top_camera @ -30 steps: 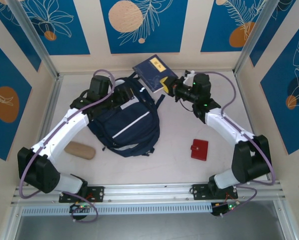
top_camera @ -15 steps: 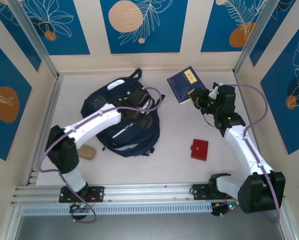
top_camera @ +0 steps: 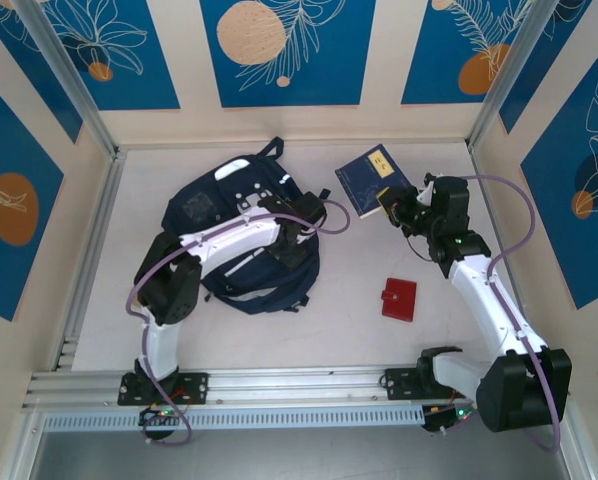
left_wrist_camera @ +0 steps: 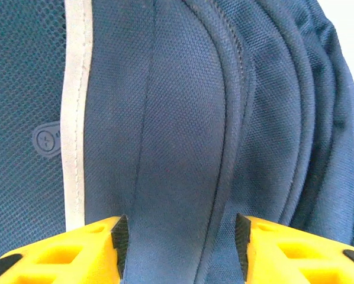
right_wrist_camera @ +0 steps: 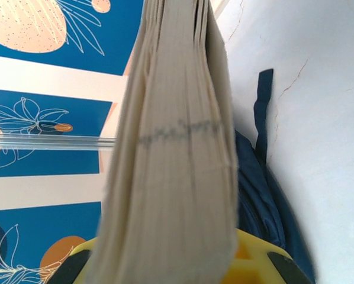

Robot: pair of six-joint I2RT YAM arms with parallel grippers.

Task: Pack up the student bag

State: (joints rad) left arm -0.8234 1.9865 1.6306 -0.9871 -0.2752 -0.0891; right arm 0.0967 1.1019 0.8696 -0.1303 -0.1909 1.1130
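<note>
A: The student bag is asked about first: where is it found relative to the fingers?

B: It is seen lying on the table, directly under the left gripper, which is set over the bag's right half. In the left wrist view the navy fabric is seen close beneath the yellow fingers, and a padded ridge of it runs up out of the gap between the two pads. A pale stripe is seen just outside the left-hand finger.

A: How are those fingers set?

B: They are seen apart, with the ridge lying in the gap. Whether the fabric is pinched or only touched cannot be told.

A: And the right gripper?

B: Its fingers are clamped on a navy book with a gold label. The book is seen sticking out beyond the fingertips, toward the back wall. In the right wrist view the page edges are seen rising straight out from between the yellow fingers, and part of the bag with a dark strap is seen past them on the right.

A: Is the bag touched by the right fingers?

B: No; they are placed near its right edge, apart from it.

A: What else is seen?

B: A red wallet is seen flat on the table, nearer the arm bases than the right fingers and well apart from both pairs.
</note>
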